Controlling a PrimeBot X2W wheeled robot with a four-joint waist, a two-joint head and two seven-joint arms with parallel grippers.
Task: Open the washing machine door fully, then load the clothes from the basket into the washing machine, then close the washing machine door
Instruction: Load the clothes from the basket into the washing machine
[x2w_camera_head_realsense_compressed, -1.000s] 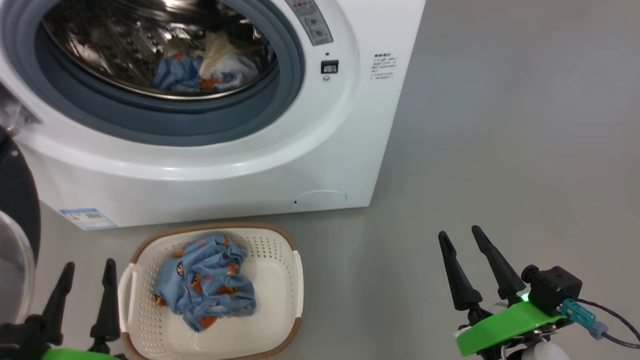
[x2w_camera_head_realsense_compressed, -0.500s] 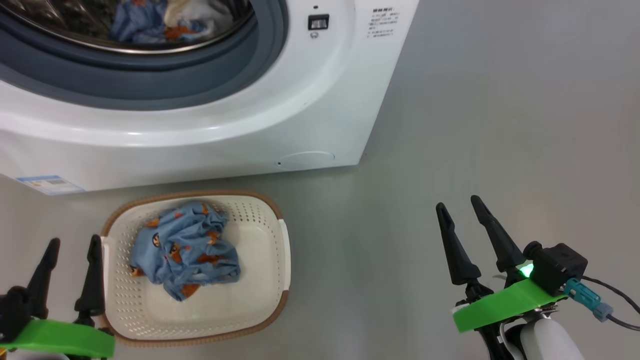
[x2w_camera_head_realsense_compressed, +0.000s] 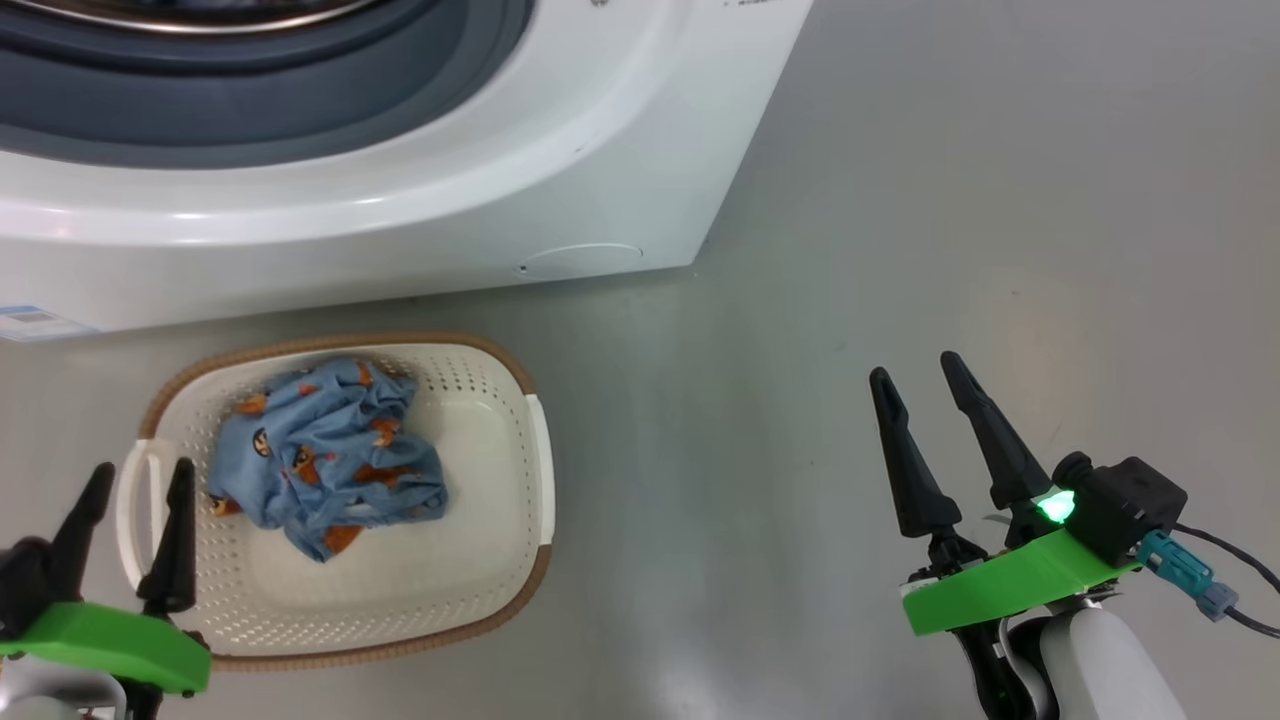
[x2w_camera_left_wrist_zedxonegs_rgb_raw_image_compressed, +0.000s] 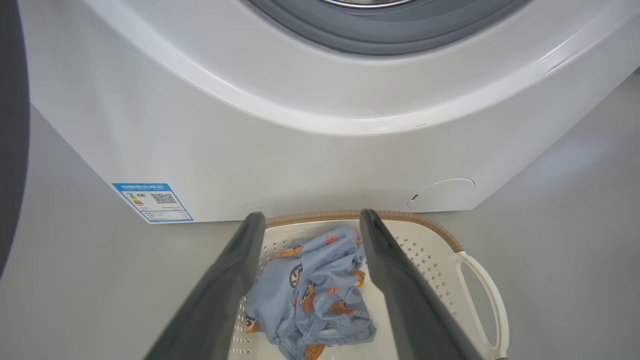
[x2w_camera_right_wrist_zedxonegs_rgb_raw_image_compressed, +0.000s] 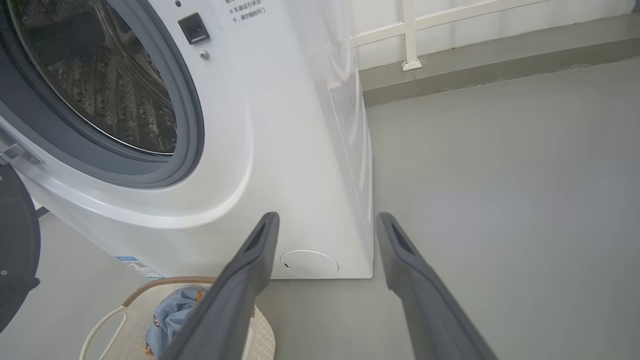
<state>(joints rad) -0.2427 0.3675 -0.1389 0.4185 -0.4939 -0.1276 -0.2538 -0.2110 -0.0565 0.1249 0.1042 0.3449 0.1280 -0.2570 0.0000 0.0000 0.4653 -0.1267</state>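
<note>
Dipped head view since a second ago; no shift among the things themselves. Spread wide and empty, hovering: left claw (x2w_camera_head_realsense_compressed: 141, 466), right claw (x2w_camera_head_realsense_compressed: 913, 364). Blue clothes (x2w_camera_head_realsense_compressed: 320, 455) bunched in basket (x2w_camera_head_realsense_compressed: 490, 560), just before washing machine (x2w_camera_head_realsense_compressed: 400, 215). Loading unfinished; probably bending for next pick

Bright, even light — soft glare on washing machine (x2w_camera_head_realsense_compressed: 300, 212) & floor (x2w_camera_head_realsense_compressed: 690, 670) (wrist-cam edges bowed); pics sharp.
</note>
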